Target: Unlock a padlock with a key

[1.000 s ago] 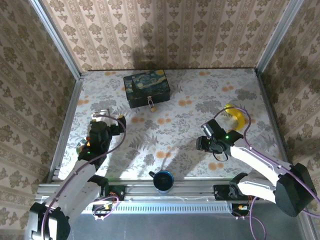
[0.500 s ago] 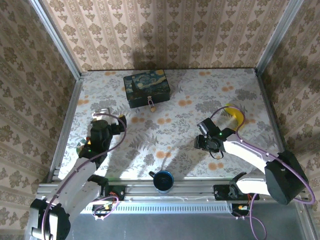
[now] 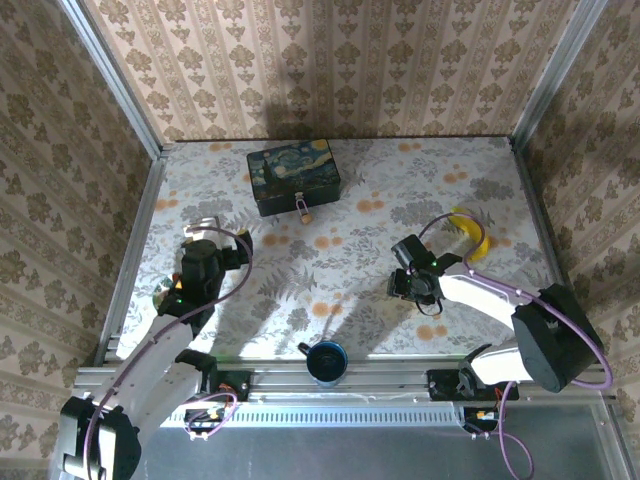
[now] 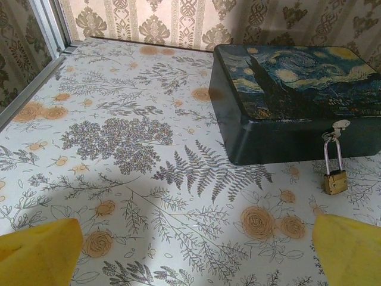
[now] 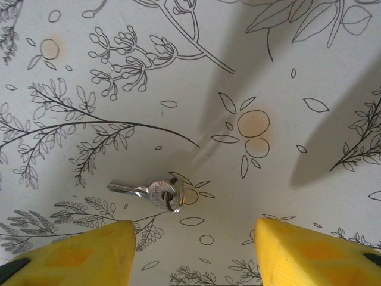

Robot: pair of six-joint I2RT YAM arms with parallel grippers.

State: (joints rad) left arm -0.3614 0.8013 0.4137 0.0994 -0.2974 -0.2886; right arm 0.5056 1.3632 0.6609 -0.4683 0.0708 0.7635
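Right wrist view puts the key (image 5: 152, 192) flat and loose on the floral tablecloth (image 5: 333, 83), just ahead of our right gripper (image 5: 193, 241), whose fingers stand apart and empty. We judge the pick-up is the step in hand: next we must descend and pinch the key's head. Our left gripper (image 4: 193, 256), spread wide, faces the brass padlock (image 4: 335, 180) hooked on the dark blue painted box (image 4: 297, 95). Patterned wallpaper (image 3: 350, 60) closes the room.

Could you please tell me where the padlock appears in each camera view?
Top external: padlock upper centre-left, at the blue box's front edge.
Left wrist: padlock at right, hanging from the box's clasp.
Right wrist: camera faces the key on the tablecloth.
Shared landmark: the blue box, in top external and left wrist.
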